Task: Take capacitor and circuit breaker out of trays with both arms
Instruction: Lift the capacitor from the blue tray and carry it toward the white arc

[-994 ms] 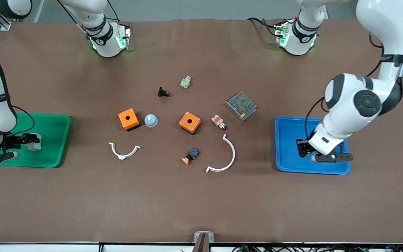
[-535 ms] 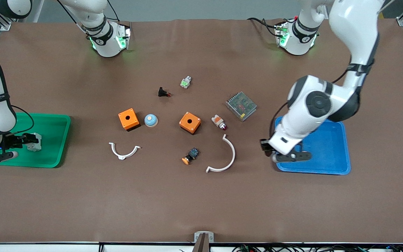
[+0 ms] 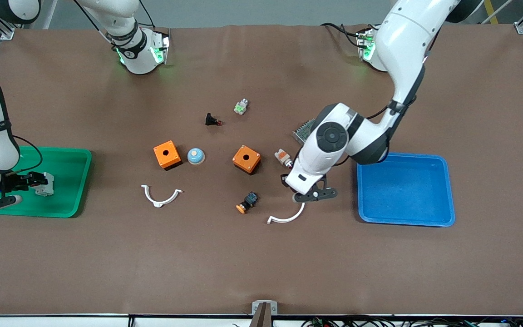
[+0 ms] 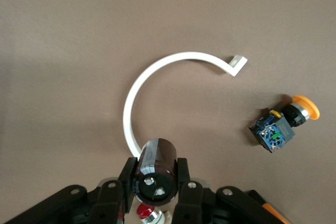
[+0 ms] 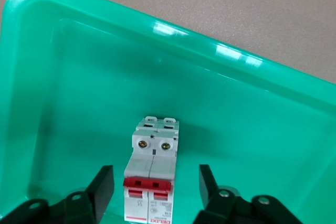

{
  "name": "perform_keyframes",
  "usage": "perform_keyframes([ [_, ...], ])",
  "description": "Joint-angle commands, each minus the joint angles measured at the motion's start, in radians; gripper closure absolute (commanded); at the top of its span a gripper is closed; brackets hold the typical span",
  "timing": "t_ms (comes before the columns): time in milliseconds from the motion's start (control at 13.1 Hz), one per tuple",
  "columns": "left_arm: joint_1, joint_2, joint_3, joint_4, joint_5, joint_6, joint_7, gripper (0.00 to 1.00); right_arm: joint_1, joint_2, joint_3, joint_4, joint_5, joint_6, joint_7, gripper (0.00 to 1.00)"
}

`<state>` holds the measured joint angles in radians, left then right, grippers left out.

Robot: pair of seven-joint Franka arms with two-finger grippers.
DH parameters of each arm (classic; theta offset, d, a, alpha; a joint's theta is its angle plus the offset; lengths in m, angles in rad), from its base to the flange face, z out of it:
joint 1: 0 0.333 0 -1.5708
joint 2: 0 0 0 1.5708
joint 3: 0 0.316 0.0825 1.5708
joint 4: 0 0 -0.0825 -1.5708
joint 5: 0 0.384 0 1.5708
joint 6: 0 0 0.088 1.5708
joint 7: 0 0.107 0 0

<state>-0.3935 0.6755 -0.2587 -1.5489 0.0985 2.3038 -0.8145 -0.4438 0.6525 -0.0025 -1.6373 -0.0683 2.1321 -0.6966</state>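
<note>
The capacitor (image 4: 156, 167), a stubby black cylinder with a pale end, is clamped between the fingers of my left gripper (image 4: 155, 174). In the front view my left gripper (image 3: 287, 180) hangs over the table, above one end of the large white curved clip (image 3: 284, 219) and beside the indicator lamp (image 3: 283, 157). The breaker (image 5: 151, 181), a white block with red levers, lies in the green tray (image 5: 79, 77). My right gripper (image 5: 156, 183) is open, with one finger on each side of the breaker and not touching it. It shows in the front view (image 3: 32, 180) over the green tray (image 3: 83, 181), next to the breaker (image 3: 45, 189).
The blue tray (image 3: 402, 190) sits at the left arm's end. Mid-table lie two orange boxes (image 3: 167, 154) (image 3: 246, 159), a blue dome (image 3: 195, 156), a small white clip (image 3: 161, 196), an orange-capped button (image 3: 247, 202), a black red-tipped part (image 3: 211, 120), a green-white part (image 3: 241, 106) and a mesh unit (image 3: 303, 129).
My left arm has swung from over the blue tray toward the middle of the table, carrying the capacitor. My right gripper has stayed over the green tray.
</note>
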Motion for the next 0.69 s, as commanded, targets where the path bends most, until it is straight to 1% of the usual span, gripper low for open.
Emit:
perform_keyframes([
  [0, -0.083, 0.083, 0.053, 0.104, 0.043, -0.012, -0.093, 1.00, -0.021, -0.025, 0.018, -0.016, -0.021, -0.009, -0.012, 0.40],
  [153, -0.142, 0.149, 0.093, 0.177, 0.044, -0.009, -0.136, 1.00, -0.021, -0.025, 0.018, -0.016, -0.021, -0.009, -0.011, 0.51],
  [306, -0.175, 0.188, 0.121, 0.202, 0.044, -0.003, -0.138, 0.99, -0.021, -0.025, 0.019, -0.016, -0.021, -0.011, -0.009, 0.62],
  [382, -0.180, 0.202, 0.125, 0.202, 0.044, 0.014, -0.138, 0.97, -0.021, -0.025, 0.019, -0.016, -0.021, -0.011, -0.008, 0.67],
  [459, -0.185, 0.213, 0.127, 0.202, 0.046, 0.029, -0.138, 0.91, -0.019, -0.025, 0.019, -0.015, -0.021, -0.011, -0.006, 0.71],
  [535, -0.186, 0.220, 0.131, 0.202, 0.046, 0.038, -0.138, 0.74, -0.019, -0.025, 0.019, -0.012, -0.021, -0.012, -0.004, 0.73],
  [611, -0.185, 0.222, 0.131, 0.202, 0.046, 0.039, -0.138, 0.46, -0.018, -0.034, 0.019, -0.004, -0.021, -0.030, -0.001, 0.75],
])
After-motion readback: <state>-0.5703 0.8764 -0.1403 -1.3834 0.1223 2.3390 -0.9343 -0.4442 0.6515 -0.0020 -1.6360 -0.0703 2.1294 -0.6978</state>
